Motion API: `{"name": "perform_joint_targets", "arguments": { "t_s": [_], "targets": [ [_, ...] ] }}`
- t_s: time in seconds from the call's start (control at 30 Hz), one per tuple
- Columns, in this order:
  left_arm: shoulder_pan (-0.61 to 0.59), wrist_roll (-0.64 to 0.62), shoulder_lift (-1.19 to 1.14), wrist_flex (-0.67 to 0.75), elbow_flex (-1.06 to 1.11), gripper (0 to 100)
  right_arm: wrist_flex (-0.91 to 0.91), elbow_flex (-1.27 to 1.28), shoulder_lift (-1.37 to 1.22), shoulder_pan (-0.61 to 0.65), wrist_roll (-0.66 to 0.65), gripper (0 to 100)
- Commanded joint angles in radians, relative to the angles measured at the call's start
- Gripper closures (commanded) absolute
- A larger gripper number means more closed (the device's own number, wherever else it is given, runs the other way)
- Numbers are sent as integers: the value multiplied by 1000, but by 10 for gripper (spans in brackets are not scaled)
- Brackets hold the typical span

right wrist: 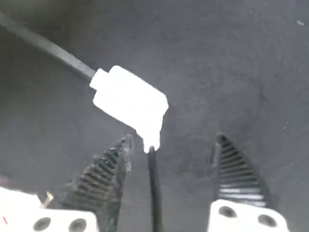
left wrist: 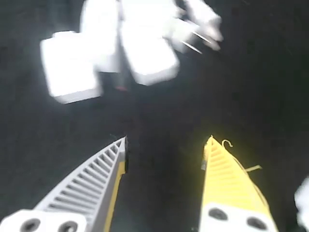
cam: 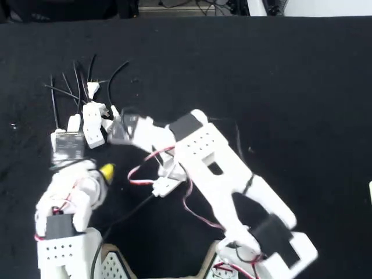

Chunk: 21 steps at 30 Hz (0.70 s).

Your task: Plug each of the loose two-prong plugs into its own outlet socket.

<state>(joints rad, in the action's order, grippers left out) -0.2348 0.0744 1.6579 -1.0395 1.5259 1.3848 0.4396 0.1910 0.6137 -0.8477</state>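
Black desk (cam: pixel 279 87) on every side, both my arms low over it.

Nearest: left fingers (cam: pixel 102 170). Apart, nothing between them. From the left wrist camera the grey one and the yellow one stand wide, with dark desk in the gap.

Just beyond their tips: the cluster of white sockets and plugs (left wrist: pixel 120 48). Blurred from that wrist. I cannot tell which pieces are mated and which merely lie against each other.

Right arm slants across the desk, with right fingers (cam: pixel 122 129) well to the right of that same cluster. They are apart too and hold nothing. From the right wrist camera a white socket with a plug (right wrist: pixel 130 101) seated in it lies flat on the desk just ahead of the tips, in line with the gap and touched by neither finger. A black cord (right wrist: pixel 48 48) leaves its thick end. A thin dark cord (right wrist: pixel 153 193) runs from its narrow end back toward me.

Farthest: loose black leads (cam: pixel 75 87) fan out behind the cluster.

My read on progress:
- Nothing is in hand on either side.
- This plug at least looks seated, so no insertion is left for it.
- Whether any other plug is already home, I cannot say.
- No socket face is plain enough to count.
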Motion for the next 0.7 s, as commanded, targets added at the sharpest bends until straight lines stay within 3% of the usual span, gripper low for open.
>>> {"name": "perform_joint_targets", "arguments": {
  "t_s": [0.0, 0.17, 0.53, 0.6, 0.67],
  "targets": [
    [-180, -138, 11, 12, -102, 744, -18, 38, 47, 52, -114, 688],
    [-285, -219, 11, 68, -96, 744, -35, 59, -28, 143, -201, 688],
    [-292, -229, 11, 72, -96, 744, -91, 59, -295, 141, -307, 691],
    [-292, -229, 11, 69, -99, 744, -124, 59, -305, 140, -302, 734],
    [-292, -227, 11, 69, -99, 744, -161, 58, -303, 114, -290, 838]
  ]
}}
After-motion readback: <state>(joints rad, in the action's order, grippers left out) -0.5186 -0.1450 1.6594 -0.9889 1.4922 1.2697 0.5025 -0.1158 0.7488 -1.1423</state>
